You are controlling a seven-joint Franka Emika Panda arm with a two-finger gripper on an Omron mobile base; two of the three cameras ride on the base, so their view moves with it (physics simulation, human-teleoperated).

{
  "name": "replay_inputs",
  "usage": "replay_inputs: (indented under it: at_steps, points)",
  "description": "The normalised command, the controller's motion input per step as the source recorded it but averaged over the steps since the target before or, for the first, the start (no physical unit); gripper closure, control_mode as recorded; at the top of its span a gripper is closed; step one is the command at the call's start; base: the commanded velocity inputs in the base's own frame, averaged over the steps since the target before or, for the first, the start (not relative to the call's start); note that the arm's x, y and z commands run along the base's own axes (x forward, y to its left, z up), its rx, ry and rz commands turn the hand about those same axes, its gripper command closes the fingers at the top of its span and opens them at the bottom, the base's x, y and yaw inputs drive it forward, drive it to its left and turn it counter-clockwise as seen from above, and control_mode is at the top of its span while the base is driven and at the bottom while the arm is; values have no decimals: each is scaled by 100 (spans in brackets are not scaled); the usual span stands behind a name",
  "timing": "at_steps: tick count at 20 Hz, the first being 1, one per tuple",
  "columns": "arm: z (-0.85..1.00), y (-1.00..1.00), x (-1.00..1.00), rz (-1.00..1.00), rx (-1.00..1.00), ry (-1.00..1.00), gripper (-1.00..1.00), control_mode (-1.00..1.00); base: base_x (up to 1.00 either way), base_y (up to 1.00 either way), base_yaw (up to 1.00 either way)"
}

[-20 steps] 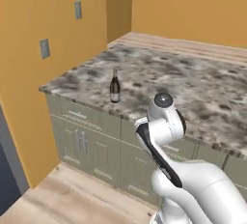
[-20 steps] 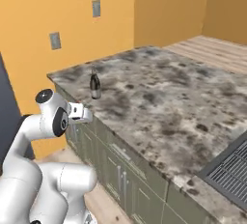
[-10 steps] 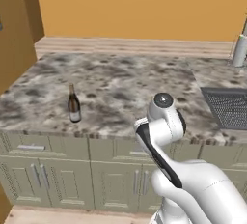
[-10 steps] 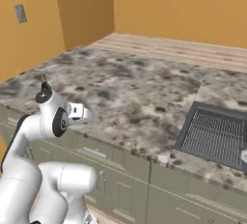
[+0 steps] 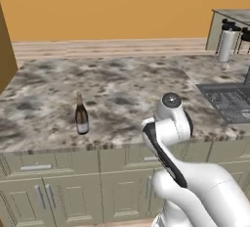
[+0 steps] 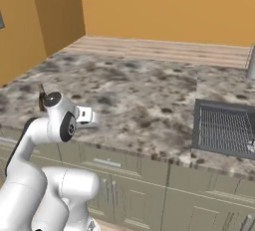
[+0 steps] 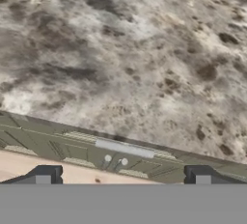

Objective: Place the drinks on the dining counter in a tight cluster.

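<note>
Marbled counter with beige cabinets (image 5: 127,89) spans the frame, not the dining counter. Wine bottle (image 5: 81,115) stands upright near its front edge, left of the arm, probably awaiting pickup. Gripper (image 7: 123,175) is spread wide, empty, tucked above the cabinet fronts.

The left base view looks forward and down from behind the arm, across the marbled tabletop (image 5: 122,89) toward the orange wall, the wine bottle (image 5: 81,115) left of the arm. The right base view faces the same tabletop (image 6: 149,95) from the arm's other side; both share the sink (image 6: 224,128). The hand view sits close above the tabletop's front edge (image 7: 125,136), looking steeply down onto the stone and drawer fronts.
</note>
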Motion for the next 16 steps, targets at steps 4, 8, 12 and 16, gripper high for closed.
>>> replay_inputs:
  at_steps: [4,8,12,16]
  points:
    - [0,0,0,0,0,0,-100,100,33,57,-26]
    - [0,0,0,0,0,0,-100,100,42,53,-24]
    - [0,0,0,0,0,0,-100,100,32,50,-24]
    - [0,0,0,0,0,0,-100,100,14,59,-27]
